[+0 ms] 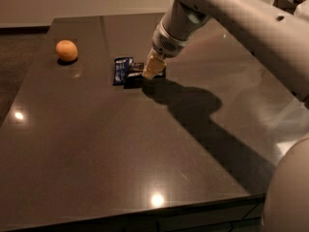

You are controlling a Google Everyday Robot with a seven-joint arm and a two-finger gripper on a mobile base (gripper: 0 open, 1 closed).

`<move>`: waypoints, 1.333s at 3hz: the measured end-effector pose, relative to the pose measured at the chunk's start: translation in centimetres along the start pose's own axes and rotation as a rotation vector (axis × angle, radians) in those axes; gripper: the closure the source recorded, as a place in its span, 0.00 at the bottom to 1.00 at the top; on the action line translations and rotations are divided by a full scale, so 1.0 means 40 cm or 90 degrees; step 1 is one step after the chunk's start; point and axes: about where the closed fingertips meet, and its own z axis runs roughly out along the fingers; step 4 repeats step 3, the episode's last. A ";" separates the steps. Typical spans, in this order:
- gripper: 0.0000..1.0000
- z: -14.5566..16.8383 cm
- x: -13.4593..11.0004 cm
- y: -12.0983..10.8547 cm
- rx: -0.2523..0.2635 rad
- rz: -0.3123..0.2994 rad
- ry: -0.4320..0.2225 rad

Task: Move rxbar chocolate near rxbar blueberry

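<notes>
The rxbar blueberry (121, 69), a small dark blue wrapper with white lettering, lies flat on the dark table (120, 149) at the far middle. The rxbar chocolate (134, 77), a black wrapper, lies right beside it on its right, touching or nearly touching it; its right part is hidden behind the gripper. My gripper (152, 70) points down onto the right end of the black bar, a little above the table. The arm reaches in from the upper right.
An orange (66, 50) sits at the far left of the table. The arm's shadow (193, 105) falls right of the bars. The table's front edge (145, 214) runs along the bottom; the floor lies to the left.
</notes>
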 end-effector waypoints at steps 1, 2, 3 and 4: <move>0.15 -0.001 0.008 0.014 -0.002 -0.002 -0.013; 0.00 -0.003 0.005 0.027 -0.005 -0.006 -0.027; 0.00 -0.003 0.005 0.027 -0.005 -0.006 -0.027; 0.00 -0.003 0.005 0.027 -0.005 -0.006 -0.027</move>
